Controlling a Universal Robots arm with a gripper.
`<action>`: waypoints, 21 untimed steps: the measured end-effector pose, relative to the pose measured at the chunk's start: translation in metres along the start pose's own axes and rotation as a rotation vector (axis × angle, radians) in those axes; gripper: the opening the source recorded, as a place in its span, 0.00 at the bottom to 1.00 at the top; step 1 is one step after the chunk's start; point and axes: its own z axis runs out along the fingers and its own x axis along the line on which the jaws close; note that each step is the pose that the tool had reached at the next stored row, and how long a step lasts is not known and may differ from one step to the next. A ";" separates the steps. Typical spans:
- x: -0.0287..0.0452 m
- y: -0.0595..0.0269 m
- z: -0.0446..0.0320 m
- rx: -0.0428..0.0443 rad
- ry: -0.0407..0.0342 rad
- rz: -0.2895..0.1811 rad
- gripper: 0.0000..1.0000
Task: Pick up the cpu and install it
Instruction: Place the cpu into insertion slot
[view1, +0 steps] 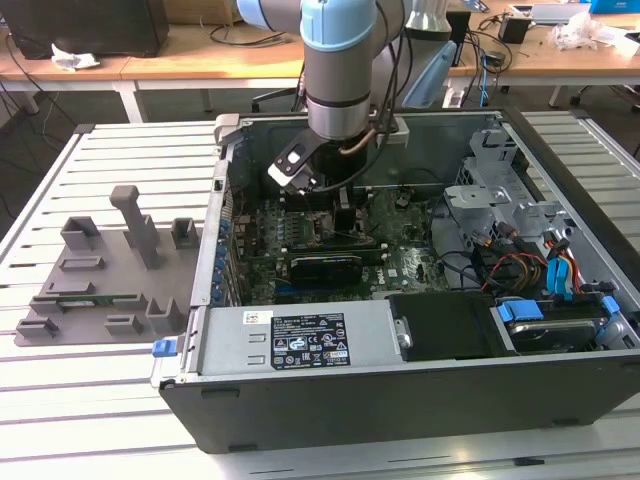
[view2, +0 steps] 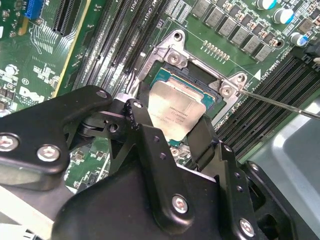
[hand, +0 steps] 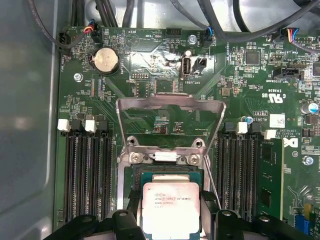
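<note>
Hand (view2: 172, 122) is pinching the cpu (view2: 177, 107) by two edges, right over the open socket (view2: 165, 75) inside the case. I can't confirm it's square. Any skew or tilt here risks bent pins or a corner hanging on the frame.

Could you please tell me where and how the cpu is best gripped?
By two opposite thin edges, from straight above: the cpu is a flat plate lying face-up over the socket, and the gripper pinches it that way.
</note>
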 end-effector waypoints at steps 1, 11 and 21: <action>0.0000 0.0000 0.0005 0.0000 -0.0001 0.001 0.55; 0.0015 -0.0001 0.0025 0.0001 -0.0003 0.007 0.55; 0.0027 -0.0001 0.0034 0.0001 -0.0004 0.009 0.55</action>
